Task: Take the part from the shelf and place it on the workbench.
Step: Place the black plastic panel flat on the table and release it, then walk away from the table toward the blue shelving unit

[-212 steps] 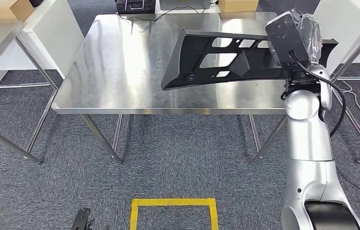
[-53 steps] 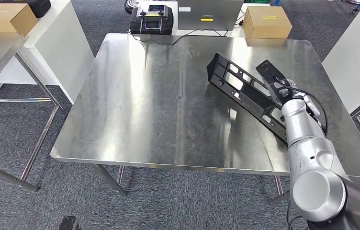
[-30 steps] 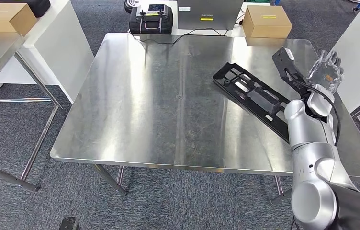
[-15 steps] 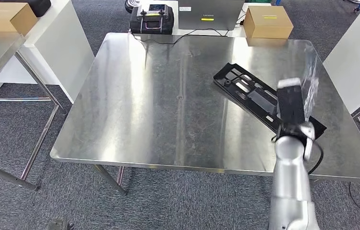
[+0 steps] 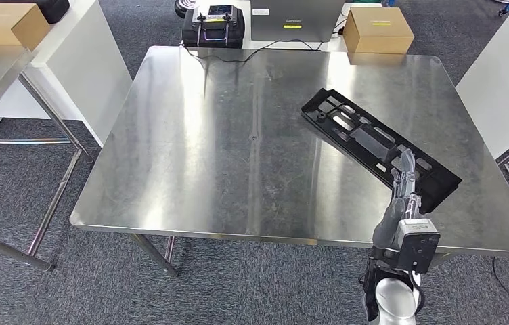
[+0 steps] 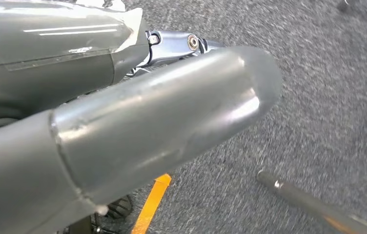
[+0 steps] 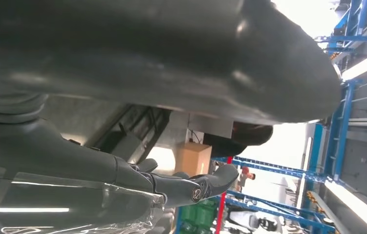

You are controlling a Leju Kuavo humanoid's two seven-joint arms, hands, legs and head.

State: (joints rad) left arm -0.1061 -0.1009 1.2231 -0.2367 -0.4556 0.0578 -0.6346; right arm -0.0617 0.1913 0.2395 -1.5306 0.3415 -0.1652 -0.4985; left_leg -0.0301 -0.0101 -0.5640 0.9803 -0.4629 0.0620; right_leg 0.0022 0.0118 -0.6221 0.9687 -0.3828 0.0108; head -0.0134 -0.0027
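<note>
Head view, nearest first. Right hand (image 5: 403, 181) raised at the near right edge of the tabletop (image 5: 225, 149), fingers (image 5: 406, 166) extended and parted, holding nothing; fingertips overlapping the near end of the part in this view, contact or clearance not resolvable. Left hand (image 6: 123, 122) seen at close range in the left wrist view, hanging above grey carpet and a strip of yellow floor tape (image 6: 153, 197); fingers' spread cannot be told.

Middle ground: black moulded part (image 5: 373, 145), long and slotted, lying flat on the right half of the tabletop, running diagonally from centre toward the near right, its near end close to the front edge. Placement judged essentially complete, with withdrawal of the arm remaining.

Risk, judged from the layout: extended fingers catching a slot or the near rim during withdrawal, dragging or pivoting the part toward the front edge; smooth steel offering little grip to resist sliding.

Far edge: black controller case (image 5: 212, 24) with trailing cable, cardboard box (image 5: 378, 30) at the far right corner, second cardboard box (image 5: 5, 22) on a neighbouring surface at far left.
</note>
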